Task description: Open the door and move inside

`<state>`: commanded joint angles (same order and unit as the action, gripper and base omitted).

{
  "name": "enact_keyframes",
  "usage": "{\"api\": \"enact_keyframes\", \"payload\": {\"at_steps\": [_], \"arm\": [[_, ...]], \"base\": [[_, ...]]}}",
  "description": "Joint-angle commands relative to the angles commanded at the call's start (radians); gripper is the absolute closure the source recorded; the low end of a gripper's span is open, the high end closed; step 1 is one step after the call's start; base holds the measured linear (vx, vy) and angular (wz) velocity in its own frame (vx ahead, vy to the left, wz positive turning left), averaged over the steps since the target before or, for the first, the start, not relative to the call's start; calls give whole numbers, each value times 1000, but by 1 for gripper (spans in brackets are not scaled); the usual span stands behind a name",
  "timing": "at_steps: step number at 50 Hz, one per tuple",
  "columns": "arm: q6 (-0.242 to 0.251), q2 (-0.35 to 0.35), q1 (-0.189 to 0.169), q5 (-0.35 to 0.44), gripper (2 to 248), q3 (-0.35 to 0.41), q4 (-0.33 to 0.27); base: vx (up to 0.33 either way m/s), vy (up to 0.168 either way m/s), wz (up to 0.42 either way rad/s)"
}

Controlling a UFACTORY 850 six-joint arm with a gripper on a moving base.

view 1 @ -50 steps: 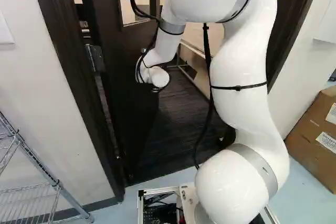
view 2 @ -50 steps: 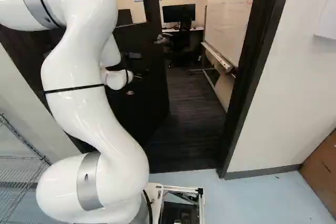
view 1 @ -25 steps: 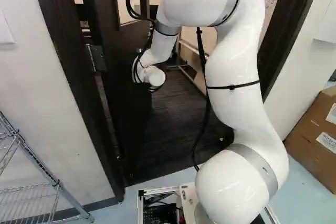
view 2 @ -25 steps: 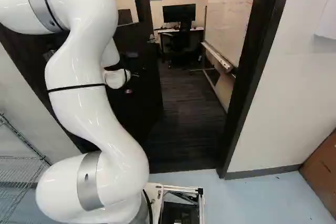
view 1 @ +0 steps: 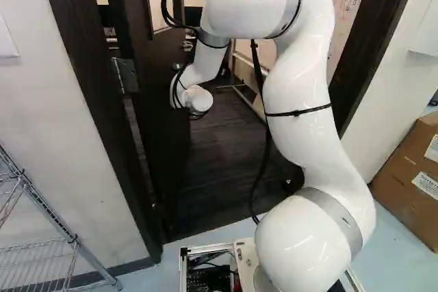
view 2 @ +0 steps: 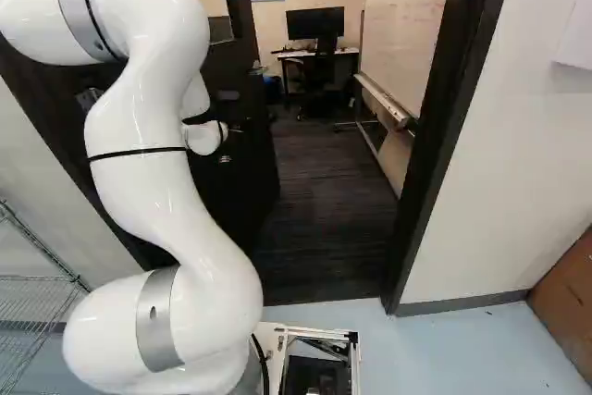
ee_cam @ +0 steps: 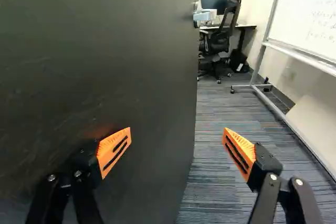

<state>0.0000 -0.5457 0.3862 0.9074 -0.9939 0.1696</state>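
The dark door (view 1: 161,128) stands partly open into the room, hinged at the left of the doorway; it is also seen as the door (view 2: 242,173) behind my arm. My arm's white wrist joint (view 1: 198,99) is close to the door's face, and the gripper is hidden in both base views. In the wrist view my gripper (ee_cam: 178,139) is open, with nothing gripped. One orange pad (ee_cam: 114,150) is in front of the door panel (ee_cam: 105,51); the other is out past its free edge, over the carpet. A metal handle (ee_cam: 197,17) shows at that edge.
Dark door frame (view 2: 453,127) bounds the opening at its right. Inside are carpet (view 2: 324,201), a wheeled whiteboard (ee_cam: 294,51), an office chair (ee_cam: 220,35) and a desk with a monitor (view 2: 314,23). A wire rack (view 1: 41,258) and cardboard box (view 1: 410,182) flank the doorway.
The door has swung farther into the room, uncovering more of the desk. My arm has shifted toward the left of the left base view, its wrist staying near the door. The base has not moved.
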Motion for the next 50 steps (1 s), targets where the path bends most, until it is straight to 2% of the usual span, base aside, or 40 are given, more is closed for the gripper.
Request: {"api": "enact_keyframes", "payload": {"at_steps": [50], "arm": [[0, -83, 16, 10, 3, -111, -185]], "base": [[0, 0, 0]]}}
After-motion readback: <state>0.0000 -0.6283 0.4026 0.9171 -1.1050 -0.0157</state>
